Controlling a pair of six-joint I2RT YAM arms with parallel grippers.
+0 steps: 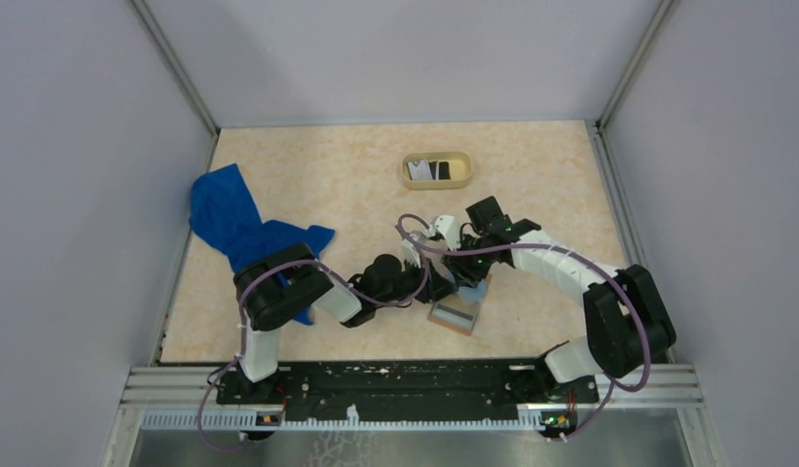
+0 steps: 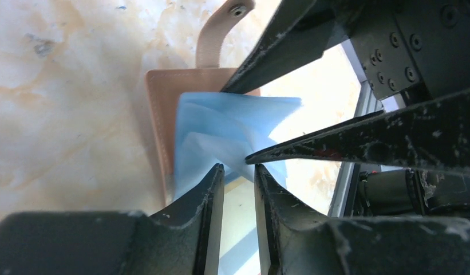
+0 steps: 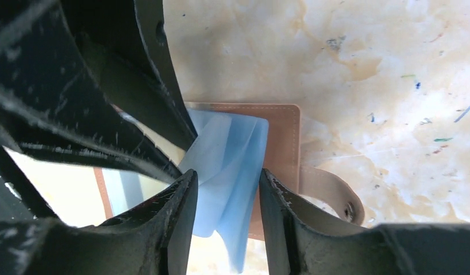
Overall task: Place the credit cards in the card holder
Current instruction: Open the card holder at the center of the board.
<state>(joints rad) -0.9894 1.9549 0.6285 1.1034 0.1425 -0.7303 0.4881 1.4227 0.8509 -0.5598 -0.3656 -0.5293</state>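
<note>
Your credit cards (image 1: 430, 171) lie in the tray (image 1: 467, 171) beyond the card holder (image 3: 283, 136); right gripper (image 3: 226, 183) part-open over it, left gripper (image 2: 239, 175) narrow, grip unclear.

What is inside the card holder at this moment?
A cream card with a dark stripe shows beside the light blue lining inside the card holder, with the left gripper and the right gripper at it. The card is partly visible; black fingers cover part of it.

Bright, even light floods the mottled beige tabletop (image 1: 308, 185), shadows soft beneath the arms (image 1: 561, 268), while scratched black fingers (image 2: 192, 223) of the left gripper (image 2: 238, 169) blur close-up.
</note>
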